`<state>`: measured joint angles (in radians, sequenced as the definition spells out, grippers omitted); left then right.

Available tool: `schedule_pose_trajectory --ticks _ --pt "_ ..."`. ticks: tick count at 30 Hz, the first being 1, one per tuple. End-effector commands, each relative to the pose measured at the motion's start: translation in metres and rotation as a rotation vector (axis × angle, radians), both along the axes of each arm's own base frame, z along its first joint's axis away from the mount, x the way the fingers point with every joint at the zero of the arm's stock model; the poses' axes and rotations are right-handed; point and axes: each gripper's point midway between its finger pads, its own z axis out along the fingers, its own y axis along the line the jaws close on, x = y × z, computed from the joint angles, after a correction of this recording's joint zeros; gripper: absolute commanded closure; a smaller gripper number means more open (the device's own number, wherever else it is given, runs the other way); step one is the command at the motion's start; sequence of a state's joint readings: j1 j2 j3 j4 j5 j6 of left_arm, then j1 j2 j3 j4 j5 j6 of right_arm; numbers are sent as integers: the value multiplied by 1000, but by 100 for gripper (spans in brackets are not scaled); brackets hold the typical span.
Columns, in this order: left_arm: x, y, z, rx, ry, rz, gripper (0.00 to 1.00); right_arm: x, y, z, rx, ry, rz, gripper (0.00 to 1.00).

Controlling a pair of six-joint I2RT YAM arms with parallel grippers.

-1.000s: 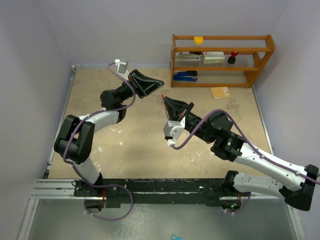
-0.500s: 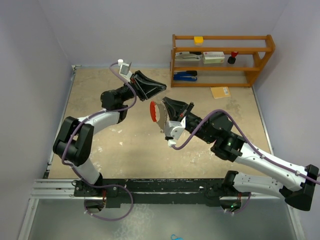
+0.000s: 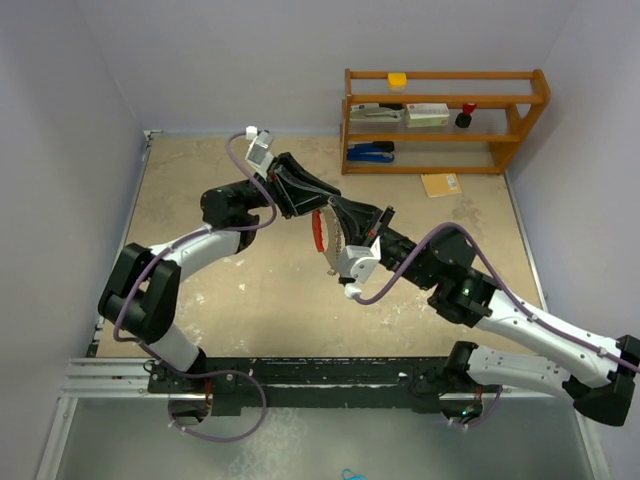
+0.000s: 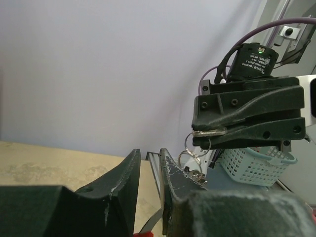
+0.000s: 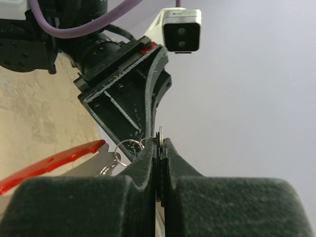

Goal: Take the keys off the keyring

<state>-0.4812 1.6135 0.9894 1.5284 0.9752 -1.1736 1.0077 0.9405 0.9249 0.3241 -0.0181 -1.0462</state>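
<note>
With right jaws clamped on the keys (image 4: 210, 132), left jaws, slightly apart, should close squarely on the keyring (image 5: 49, 164) hanging beneath, then pull steadily.

Tan table (image 3: 250, 290), surface worn and scuffed.
Far right: wooden rack (image 3: 445, 75), upright, blue stapler (image 3: 371, 152) on lowest tier; flat tan packet (image 3: 441, 184) just in front.

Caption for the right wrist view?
Right gripper shut on a key, red keyring at left, left gripper opposite.
</note>
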Motion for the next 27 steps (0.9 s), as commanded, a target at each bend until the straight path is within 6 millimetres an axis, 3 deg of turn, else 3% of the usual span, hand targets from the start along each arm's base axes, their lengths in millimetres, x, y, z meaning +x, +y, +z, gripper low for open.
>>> schedule_pose_trajectory --ticks 1,11,20,27 --pt "-15 17 24 -103 -204 40 80 -12 -15 38 111 -61 13 100" --pt "-10 16 32 -128 -205 49 80 -17 -24 43 124 -69 8 100" --pt "-21 19 45 -149 -231 36 80 -16 -23 42 119 -67 10 100" --pt "-43 16 53 -140 -270 -21 80 -15 -22 41 114 -64 10 100"
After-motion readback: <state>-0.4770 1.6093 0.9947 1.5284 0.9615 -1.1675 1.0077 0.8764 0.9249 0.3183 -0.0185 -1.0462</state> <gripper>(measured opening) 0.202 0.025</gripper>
